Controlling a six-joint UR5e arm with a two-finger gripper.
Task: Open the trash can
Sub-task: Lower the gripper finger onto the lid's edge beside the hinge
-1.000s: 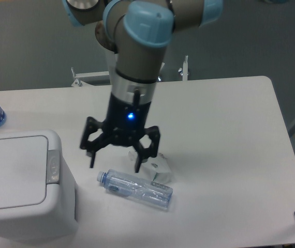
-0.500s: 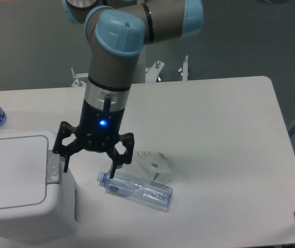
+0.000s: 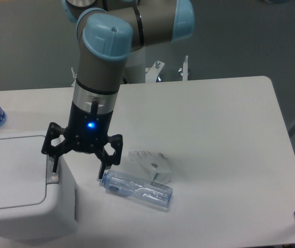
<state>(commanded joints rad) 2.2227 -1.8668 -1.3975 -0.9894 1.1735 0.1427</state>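
Here, gripper (image 3: 78, 168): spread wide, empty, one finger over the grey tab (image 3: 53, 170).
Trash can (image 3: 18, 191): table's front-left corner, lid flat down.
Clear bottle (image 3: 137, 189): lying near the front edge, beside crumpled carton (image 3: 151, 164).

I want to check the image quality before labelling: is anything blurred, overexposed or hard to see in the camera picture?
Fixed camera: generally soft and low in detail. The white trash can and white table almost merge, with edges marked mainly by faint shadow. The tool is dark, its blue light slightly blooming. The clear bottle is pale but readable.
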